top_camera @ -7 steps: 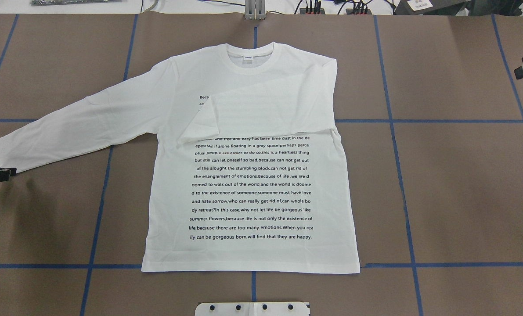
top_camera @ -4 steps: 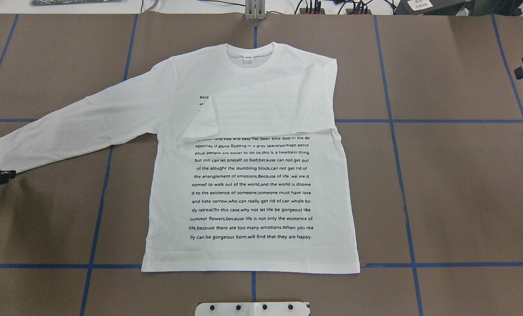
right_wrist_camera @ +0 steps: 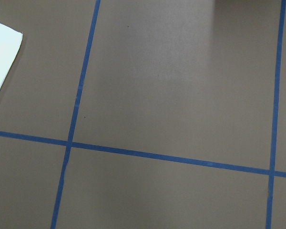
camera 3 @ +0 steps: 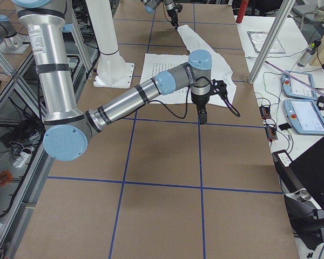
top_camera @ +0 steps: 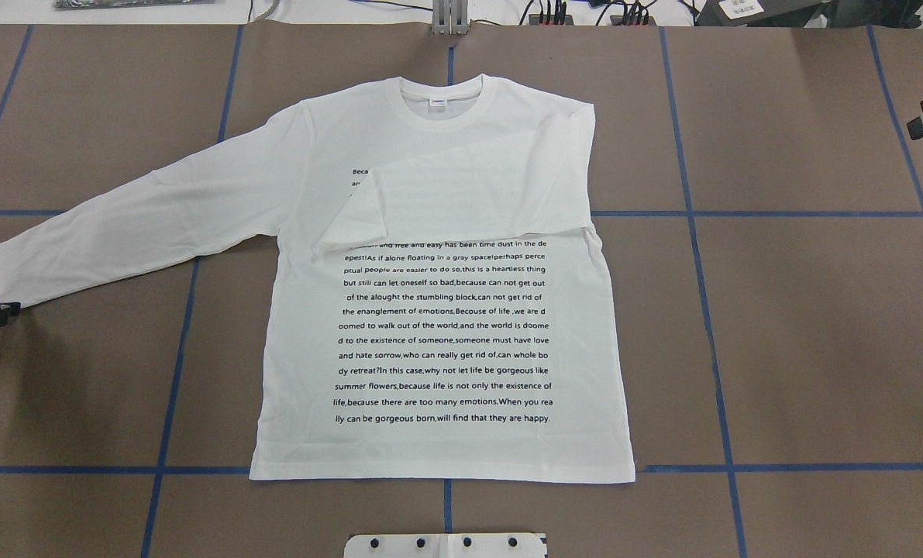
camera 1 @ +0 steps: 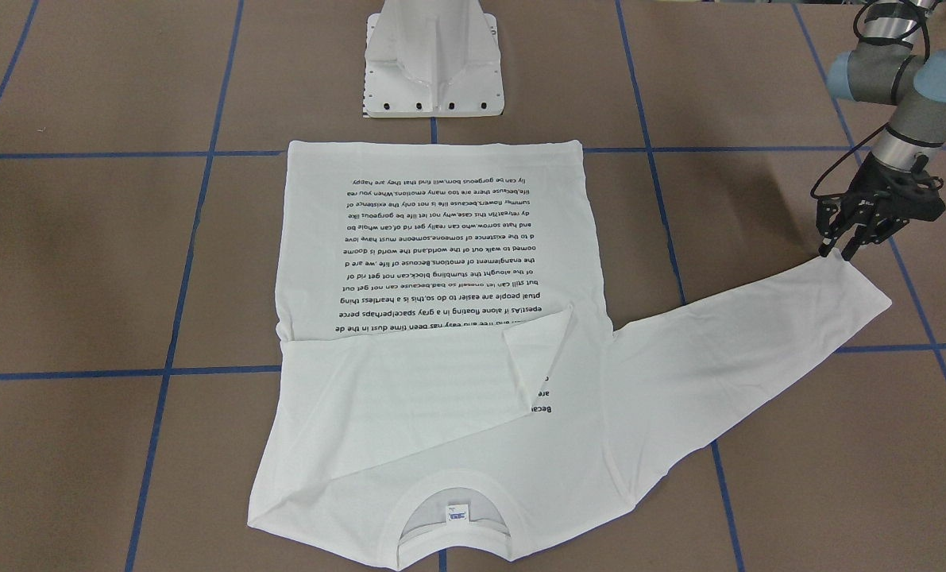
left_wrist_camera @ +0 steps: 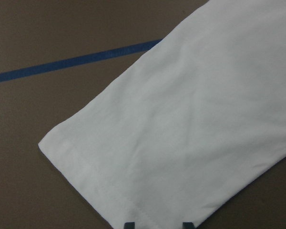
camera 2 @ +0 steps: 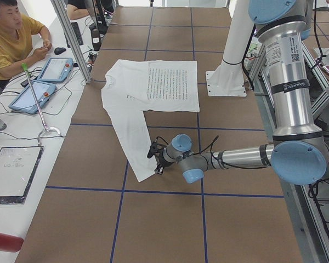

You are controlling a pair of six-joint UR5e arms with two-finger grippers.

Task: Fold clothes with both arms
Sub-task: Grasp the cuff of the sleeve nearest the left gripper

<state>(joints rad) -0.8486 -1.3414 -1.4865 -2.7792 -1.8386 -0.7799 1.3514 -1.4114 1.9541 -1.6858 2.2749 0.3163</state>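
The white long-sleeved shirt [top_camera: 446,325] lies flat on the brown table with its printed text facing up. One sleeve [top_camera: 469,194] is folded across the chest. The other sleeve [top_camera: 120,225] stretches out to the overhead view's left. My left gripper [camera 1: 836,253] sits low at that sleeve's cuff [left_wrist_camera: 86,171] and is closing, its two fingertips [left_wrist_camera: 128,225] drawing together at the cuff edge. My right gripper [camera 3: 202,116] hangs pointing down over bare table beside the shirt. It is open.
The white pedestal [camera 1: 433,63] stands at the robot's side of the table, just past the shirt's hem. Blue tape lines [right_wrist_camera: 171,157] grid the table. A person [camera 2: 11,33] sits at a side desk with tablets [camera 2: 44,82].
My left gripper has lowered slightly at the cuff. The shirt has not moved.
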